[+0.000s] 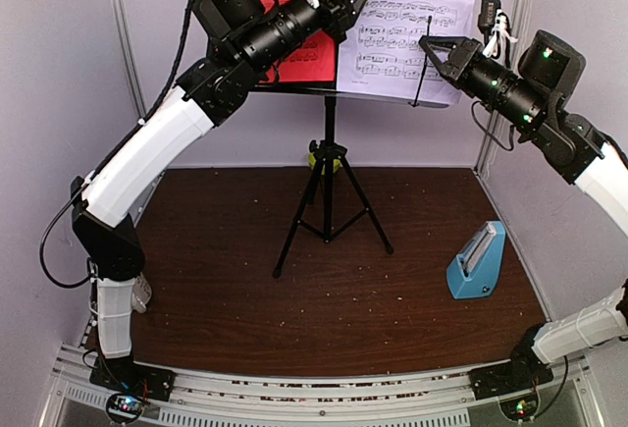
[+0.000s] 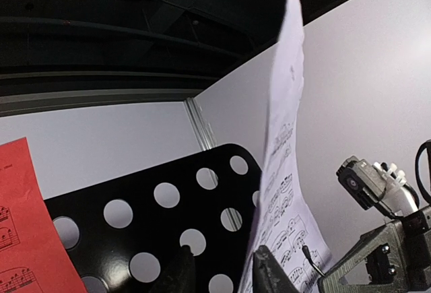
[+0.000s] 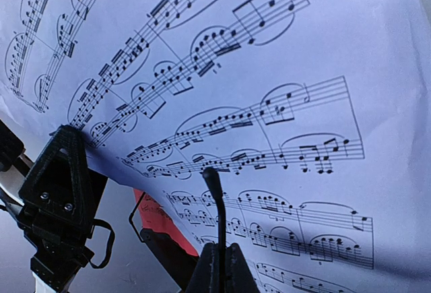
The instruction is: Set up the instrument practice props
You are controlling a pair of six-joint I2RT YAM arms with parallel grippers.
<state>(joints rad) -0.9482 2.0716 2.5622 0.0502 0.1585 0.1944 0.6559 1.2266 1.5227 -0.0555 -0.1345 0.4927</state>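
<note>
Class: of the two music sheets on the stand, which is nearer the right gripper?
The white sheet, on the stand's right side; the red sheet sits left.

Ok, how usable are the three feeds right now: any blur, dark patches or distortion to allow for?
Top external: evenly lit and sharp, though wide-angle distortion curves the base rail. Left wrist: dark ceiling fills the top; the white sheet, seen edge-on, blurs toward its upper end. Right wrist: printed notes crisp, but the right fingers and the thin wire they pinch are silhouettes.
</note>
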